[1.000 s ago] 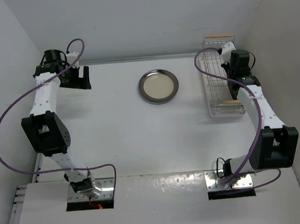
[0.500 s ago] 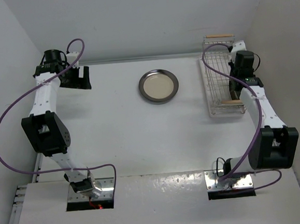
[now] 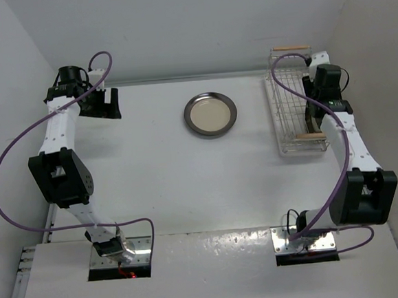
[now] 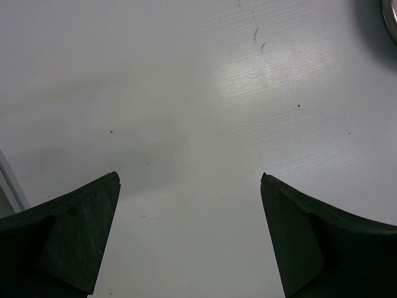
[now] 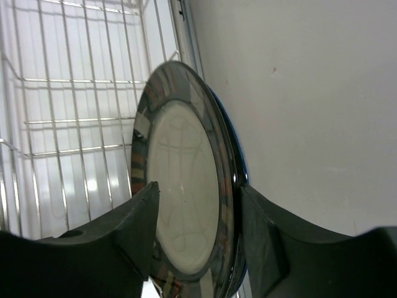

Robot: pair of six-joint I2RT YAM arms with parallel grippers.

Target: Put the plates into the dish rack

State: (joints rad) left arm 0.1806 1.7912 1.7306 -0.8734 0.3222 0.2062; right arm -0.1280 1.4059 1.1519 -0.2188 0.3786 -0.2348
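While the left hand (image 4: 189,179) hangs wide open and empty over the far left of the table (image 3: 154,187), what matters for it is where the loose plate lies. The dark-rimmed cream plate (image 3: 211,114) sits flat in the middle of the table's far half, off to that hand's right at much the same depth (only a sliver of its rim clips the top right corner of the left wrist view). Being round, it offers no long axis, so any reachable point on its rim should serve.

Further right, the dish rack (image 3: 286,114) runs lengthwise away from the arm bases along the table's right edge, well apart from the flat plate. Toward its near end the right hand (image 5: 199,187) is up above the rack. Its fingers (image 5: 133,230) stand either side of a shiny-rimmed cream plate (image 5: 183,143) set on edge, with a blue-edged plate (image 5: 239,162) close behind. Whether they press on that pair or stand just clear I cannot tell.

From above, the flat plate lies about as far from one hand as from the other, but only the left is plainly free, so I judge it the likelier to fetch it.
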